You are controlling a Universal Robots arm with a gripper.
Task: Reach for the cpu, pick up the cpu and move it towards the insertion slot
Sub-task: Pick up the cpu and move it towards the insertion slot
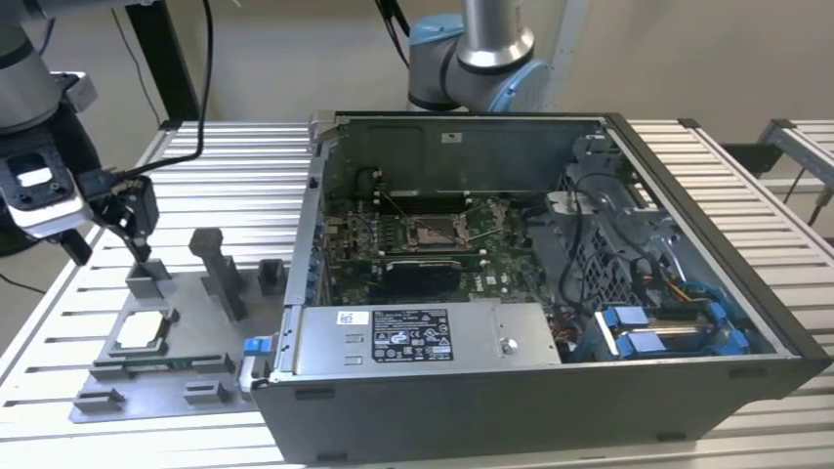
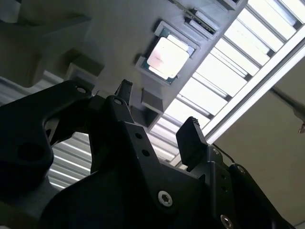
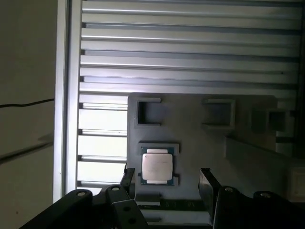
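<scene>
A beige wall (image 1: 287,59) is closing off the room behind a table (image 1: 222,156) of pale metal slats. On it, an open computer case (image 1: 521,401) is lying on its side, taking up most of the exterior view's right, with a robot joint (image 1: 470,54) rising behind it. Inside the case, on the green board, the insertion slot (image 1: 435,232) is sitting with its metal frame facing up.

At the exterior view's left, just beside the case, a grey fixture plate (image 1: 195,327) is lying flat on the slats, carrying several upright grey blocks (image 1: 215,269). The cpu (image 1: 141,330) is resting in a shallow square pocket of this plate, well apart from the slot. In both wrist views the cpu (image 2: 167,57) (image 3: 157,167) is lying flat, pale face up. Being square, it is showing no long axis; in the first wrist view its edges are running square with the table slats.

The gripper (image 1: 107,252) is hanging over the plate, above the cpu and clear of it. In both wrist views the gripper (image 2: 159,107) (image 3: 167,174) is standing wide apart and holding nothing. Its black fingers (image 3: 206,179) are touching neither the cpu nor the plate.
</scene>
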